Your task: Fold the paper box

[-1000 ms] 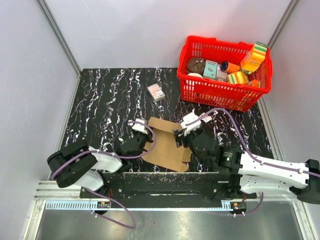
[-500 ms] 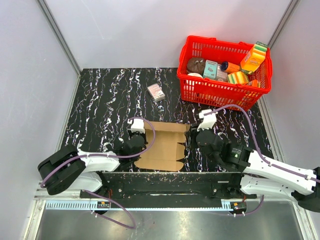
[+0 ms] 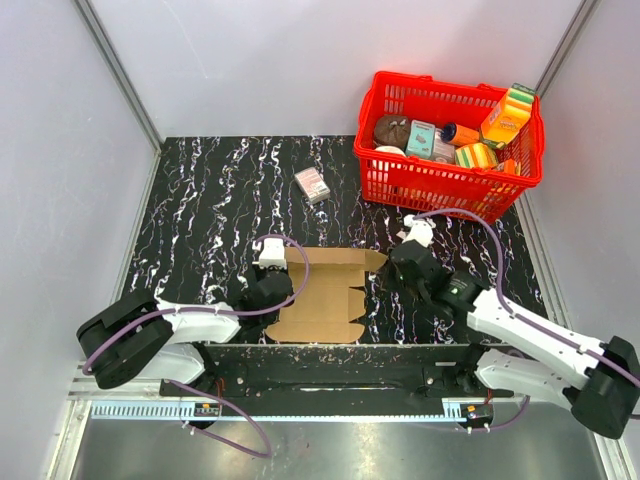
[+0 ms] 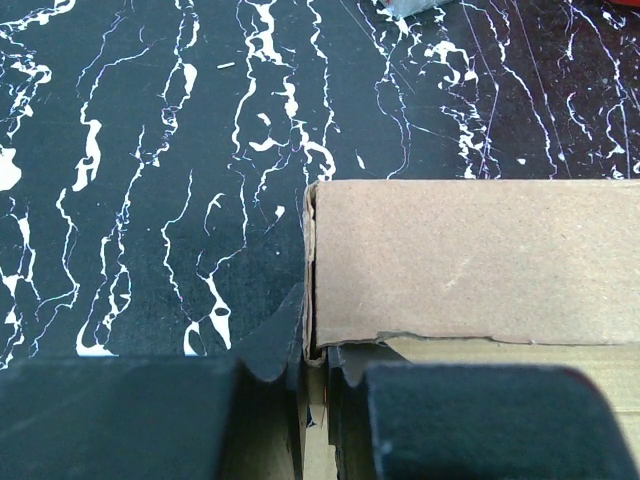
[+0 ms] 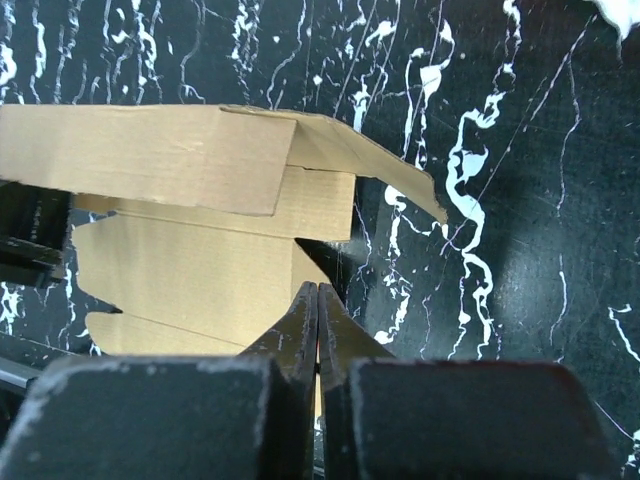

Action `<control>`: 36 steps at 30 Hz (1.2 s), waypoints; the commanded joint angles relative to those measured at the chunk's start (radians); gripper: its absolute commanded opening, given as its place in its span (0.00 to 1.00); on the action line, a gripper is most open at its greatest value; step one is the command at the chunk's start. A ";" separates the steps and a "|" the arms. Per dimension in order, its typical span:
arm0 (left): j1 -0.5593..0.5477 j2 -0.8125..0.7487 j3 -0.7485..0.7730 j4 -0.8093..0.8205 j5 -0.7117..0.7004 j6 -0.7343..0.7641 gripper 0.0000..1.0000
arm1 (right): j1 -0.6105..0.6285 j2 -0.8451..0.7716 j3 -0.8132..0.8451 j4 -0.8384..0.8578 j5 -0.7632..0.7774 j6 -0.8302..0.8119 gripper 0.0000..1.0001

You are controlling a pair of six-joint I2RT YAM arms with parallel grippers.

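While the paper box [image 3: 325,295] lies partly folded on the black, white-veined tabletop [image 3: 210,200], close to its near edge and between the two arms, each gripper sits at one of its ends. From above, the box is a brown rectangle with a long panel raised along its far side and a notched flap lying flat in the middle. The left gripper [image 3: 275,290] is at the box's left end. In the left wrist view the left gripper [image 4: 315,375] has its two dark fingers [image 4: 130,420] drawn in close, and the upright left edge of the paper box [image 4: 470,260] runs down into the narrow gap between them, so it is clamped on that edge. The right gripper [image 3: 390,278] is at the box's right end. In the right wrist view the right gripper [image 5: 317,300] is closed, its fingers [image 5: 290,340] pressed together with only a thin line between them. The tips sit at a notch in the right edge of the paper box [image 5: 180,270], under the raised panel. Whether a layer of cardboard is pinched there cannot be told. A small printed carton [image 3: 312,184] lies farther back on the tabletop, well apart from the box, and a red basket [image 3: 430,185] filled with grocery packs stands at the far right corner.
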 commanded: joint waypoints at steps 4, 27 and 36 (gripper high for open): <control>-0.003 -0.022 -0.008 0.096 0.009 -0.011 0.00 | -0.120 0.099 -0.034 0.131 -0.158 -0.016 0.00; -0.001 -0.114 0.009 0.018 0.047 -0.041 0.00 | -0.177 0.294 -0.086 0.309 -0.166 -0.043 0.00; -0.001 -0.135 0.001 0.016 0.058 -0.047 0.00 | -0.176 0.316 -0.087 0.333 -0.187 -0.049 0.00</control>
